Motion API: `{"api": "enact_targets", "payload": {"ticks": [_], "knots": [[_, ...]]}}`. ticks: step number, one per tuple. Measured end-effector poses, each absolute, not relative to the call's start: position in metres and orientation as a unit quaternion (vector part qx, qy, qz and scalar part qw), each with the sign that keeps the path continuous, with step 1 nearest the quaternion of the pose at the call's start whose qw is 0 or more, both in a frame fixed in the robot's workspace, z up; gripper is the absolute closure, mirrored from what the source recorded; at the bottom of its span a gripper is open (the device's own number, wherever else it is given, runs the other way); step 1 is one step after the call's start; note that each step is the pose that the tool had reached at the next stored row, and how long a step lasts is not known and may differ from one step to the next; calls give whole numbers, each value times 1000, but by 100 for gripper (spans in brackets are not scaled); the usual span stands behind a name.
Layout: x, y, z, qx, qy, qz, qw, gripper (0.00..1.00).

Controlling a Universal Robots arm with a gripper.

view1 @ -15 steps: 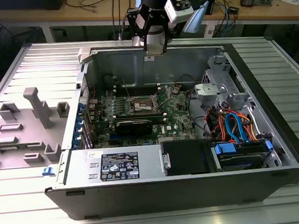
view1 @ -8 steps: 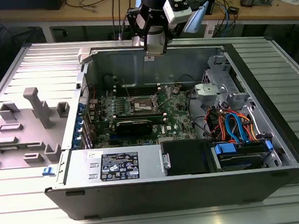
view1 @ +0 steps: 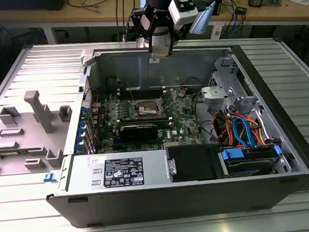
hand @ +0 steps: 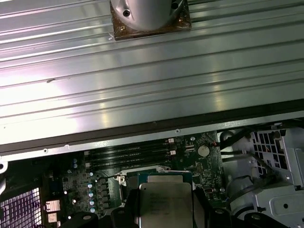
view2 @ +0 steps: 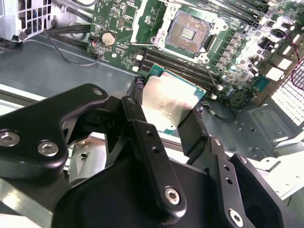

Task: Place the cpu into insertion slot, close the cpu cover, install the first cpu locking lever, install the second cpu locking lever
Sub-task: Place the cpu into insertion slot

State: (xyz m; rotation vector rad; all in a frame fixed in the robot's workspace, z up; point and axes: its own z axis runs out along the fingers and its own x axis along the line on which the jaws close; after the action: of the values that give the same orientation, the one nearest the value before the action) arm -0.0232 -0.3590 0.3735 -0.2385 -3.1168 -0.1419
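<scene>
Upper centre of the exterior view: the gripper (view1: 160, 44) hangs over the back wall of the open computer case (view1: 150, 201), high above the green board (view1: 184, 122).
Gripper state: clamped on the chip (view2: 172, 100), one finger on each of two opposite edges, as both wrist views show.
Chip's place: in the air with its silver top toward the wrist cameras, well apart from the socket (view2: 189, 32).
Socket: bare, with its gold contacts uncovered. In the exterior view it sits mid-frame, a little left of centre.
Cover (view2: 146, 21): seems swung back at the socket's edge, leaving the opening free.
Bench (view1: 24, 220): ribbed metal, carrying the case.
Step in hand: the first, setting the chip in. Closing and latching are not yet begun, I judge.
What the move calls for: squaring the chip over the socket with edges and corners matched, then a flat, gentle descent. Any tilt or offset could bend the contacts.
</scene>
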Motion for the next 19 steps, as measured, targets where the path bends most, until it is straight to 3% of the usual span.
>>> {"api": "enact_targets", "payload": {"ticks": [19], "knots": [[-23, -359, 371, -111, -993, -45, 5, 46]]}}
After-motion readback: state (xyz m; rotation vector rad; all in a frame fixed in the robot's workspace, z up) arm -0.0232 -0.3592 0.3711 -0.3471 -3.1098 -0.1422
